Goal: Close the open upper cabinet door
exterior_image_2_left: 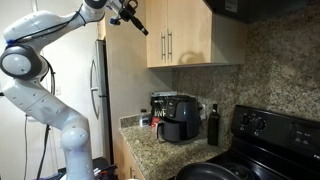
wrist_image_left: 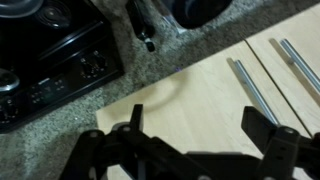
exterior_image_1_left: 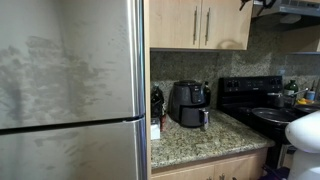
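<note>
The upper cabinet door point(exterior_image_1_left: 228, 25) is light-tan wood with a slim silver bar handle point(exterior_image_1_left: 207, 25) along its left edge. In both exterior views it looks flush with its twin door point(exterior_image_1_left: 172, 24). It also shows in an exterior view point(exterior_image_2_left: 192, 35). In the wrist view the door's face point(wrist_image_left: 190, 85) fills the middle, with its handle point(wrist_image_left: 255, 90) to the right. My gripper point(wrist_image_left: 195, 112) is open and empty, well back from the door face. It does not touch the door. The gripper sits at the top edge of an exterior view point(exterior_image_1_left: 252, 4) and up high near the cabinet's corner point(exterior_image_2_left: 140, 24).
A brushed-steel fridge point(exterior_image_1_left: 70, 90) stands beside the cabinets. A black air fryer point(exterior_image_1_left: 188, 103) and a dark bottle point(exterior_image_2_left: 212, 126) stand on the granite counter point(exterior_image_1_left: 200, 140). A black stove point(exterior_image_1_left: 255, 100) with a pan is beyond. The range hood point(exterior_image_1_left: 295, 10) is next to the door.
</note>
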You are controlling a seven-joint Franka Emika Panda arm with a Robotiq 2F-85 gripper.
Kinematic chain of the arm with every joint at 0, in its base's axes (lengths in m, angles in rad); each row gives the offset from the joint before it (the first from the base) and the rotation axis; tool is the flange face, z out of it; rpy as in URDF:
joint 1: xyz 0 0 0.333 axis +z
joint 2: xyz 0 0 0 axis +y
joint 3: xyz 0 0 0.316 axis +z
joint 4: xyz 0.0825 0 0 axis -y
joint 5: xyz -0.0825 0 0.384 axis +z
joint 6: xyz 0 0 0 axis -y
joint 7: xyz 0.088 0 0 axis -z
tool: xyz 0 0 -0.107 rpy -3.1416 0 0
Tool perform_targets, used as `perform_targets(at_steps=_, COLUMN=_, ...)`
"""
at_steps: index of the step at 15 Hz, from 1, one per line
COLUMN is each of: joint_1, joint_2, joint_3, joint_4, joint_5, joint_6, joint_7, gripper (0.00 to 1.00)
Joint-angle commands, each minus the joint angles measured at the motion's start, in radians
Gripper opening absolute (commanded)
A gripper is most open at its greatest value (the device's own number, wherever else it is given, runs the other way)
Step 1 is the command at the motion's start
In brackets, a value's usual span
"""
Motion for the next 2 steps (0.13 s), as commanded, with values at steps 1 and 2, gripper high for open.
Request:
perform_targets(at_steps=1, joint_1=-0.028, joint_2=-0.032, joint_3=-0.025, joint_4=-0.01, joint_5=0.024, joint_6=-0.072, joint_7=-0.063, gripper=1.0)
perform_targets(at_steps=2, joint_1=-0.029, joint_2=-0.064, joint_3=-0.056, joint_4=-0.028, joint_5=0.03, joint_6=-0.12, joint_7=-0.105, gripper=1.0)
